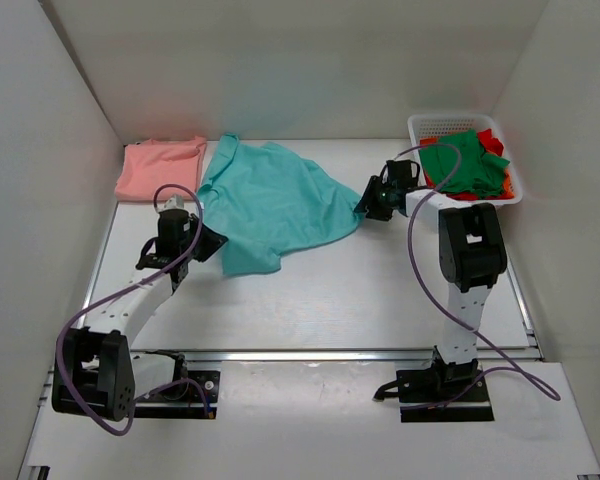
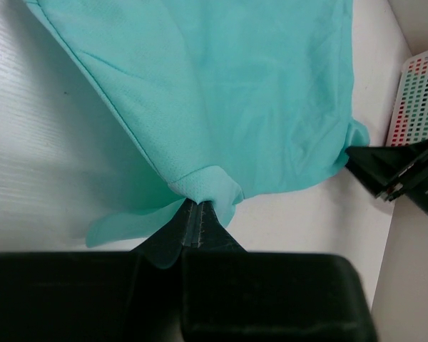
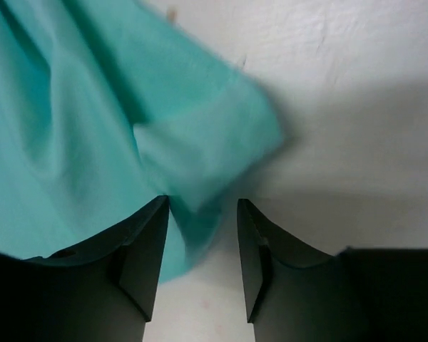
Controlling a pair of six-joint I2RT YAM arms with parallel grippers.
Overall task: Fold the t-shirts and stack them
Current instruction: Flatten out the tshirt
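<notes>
I've got the teal t-shirt (image 1: pixel 275 200) lying open and rumpled on the white table (image 1: pixel 380 290), unfolded, w/ one end bunched toward the far wall. The L gripper (image 2: pixel 195 214) sits at that shirt's near-left edge. On the left wrist cam its fingers are pressed together w/ a pinch of teal fabric caught at the tips, so it's clamped on the shirt, and a small flap hangs off beside the tips. The R gripper (image 3: pixel 203 214) is at the shirt's right-hand corner. The right wrist cam shows the jaws standing apart, w/ a hemmed corner of the shirt lying in the gap and running under one finger. Nothing is squeezed there, so it's released. That view is a bit blurred, and I can't tell if the pads touch the cloth. The salmon-pink t-shirt (image 1: pixel 160 168) lies flat just left of the teal one, by its far end; from the top cam I can't say if the two touch. The white mesh basket (image 1: pixel 430 125) is right of the teal shirt, past the R gripper and clear of the fabric. Inside it a dark green t-shirt (image 1: pixel 465 165) is heaped on top, w/ red cloth (image 1: pixel 492 140) showing at its far and right sides. Both arms reach in from the near side of the teal shirt, one at each flank.
</notes>
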